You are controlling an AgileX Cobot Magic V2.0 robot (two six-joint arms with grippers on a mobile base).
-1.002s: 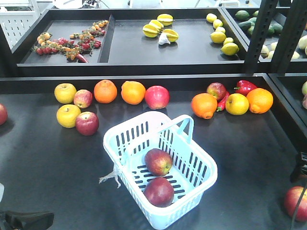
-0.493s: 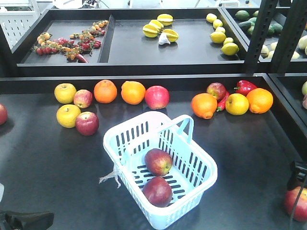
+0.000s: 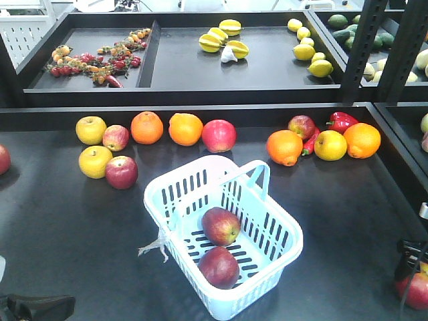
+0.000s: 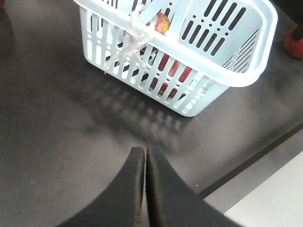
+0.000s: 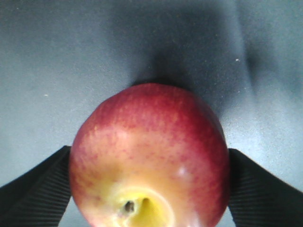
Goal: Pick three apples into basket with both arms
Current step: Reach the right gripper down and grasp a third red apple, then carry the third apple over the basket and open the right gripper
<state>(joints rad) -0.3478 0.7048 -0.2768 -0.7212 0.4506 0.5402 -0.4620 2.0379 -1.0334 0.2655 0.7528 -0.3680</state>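
The dark bench [image 3: 67, 227] carries everything. At five o'clock on it, the right claw [image 5: 149, 182] brackets the third apple [image 5: 149, 156], a pad at each flank, its pale dimpled end toward the wrist camera. The left claw [image 4: 144, 189] hangs pressed together, empty. Farther in, the basket [image 3: 281, 231], long axis eleven-to-five, holds two apples [image 3: 221, 225].

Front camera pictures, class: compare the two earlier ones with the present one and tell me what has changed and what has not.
The right gripper moved down at the right edge onto the third apple; in the wrist view its fingers flank it. The basket, its two apples and the left gripper, shut, stayed put.
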